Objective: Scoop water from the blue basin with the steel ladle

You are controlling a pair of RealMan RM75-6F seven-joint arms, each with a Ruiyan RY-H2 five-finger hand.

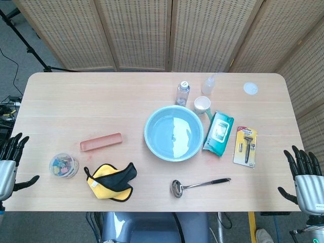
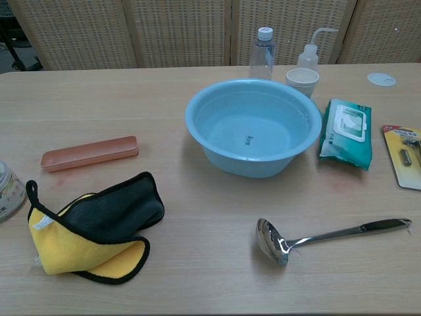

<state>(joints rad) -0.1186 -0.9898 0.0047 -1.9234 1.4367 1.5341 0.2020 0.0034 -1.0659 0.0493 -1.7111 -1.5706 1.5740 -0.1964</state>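
Wooden table (image 1: 76, 101), task not begun: basin (image 1: 173, 132) holding water at centre; ladle (image 1: 198, 185) lying untouched just in front of basin, bowl left, handle right; left hand (image 1: 9, 164) and right hand (image 1: 306, 179) far out to either side, fingers spread, grasping nothing.

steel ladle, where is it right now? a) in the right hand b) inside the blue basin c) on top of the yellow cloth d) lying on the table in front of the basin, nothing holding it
d: the steel ladle lies flat on the table on the near side of the blue basin, with its bowl toward the yellow cloth, and neither hand touches it.
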